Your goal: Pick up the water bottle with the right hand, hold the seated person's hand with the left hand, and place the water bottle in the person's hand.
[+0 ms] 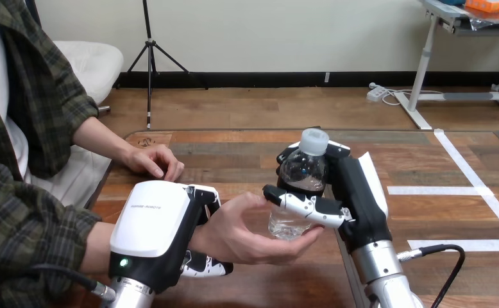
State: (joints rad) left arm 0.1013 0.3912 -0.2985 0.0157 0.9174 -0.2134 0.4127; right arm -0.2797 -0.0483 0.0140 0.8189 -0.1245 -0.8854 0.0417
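A clear water bottle (300,172) with a white cap stands upright near the table's middle. My right hand (356,192) is shut on it, thumb across its front and fingers behind. The bottle's lower part is within the curve of the person's open hand (244,234), whose fingers cup beneath it. My left hand (154,228) is at the lower left, closed round the person's wrist, with fingers over the top and the thumb (205,266) curled underneath.
The person's other hand (154,160) rests flat on the wooden table (234,151) at the far left. White tape lines (471,186) cross the table's right part. The person's sleeve (22,224) lies along the left edge.
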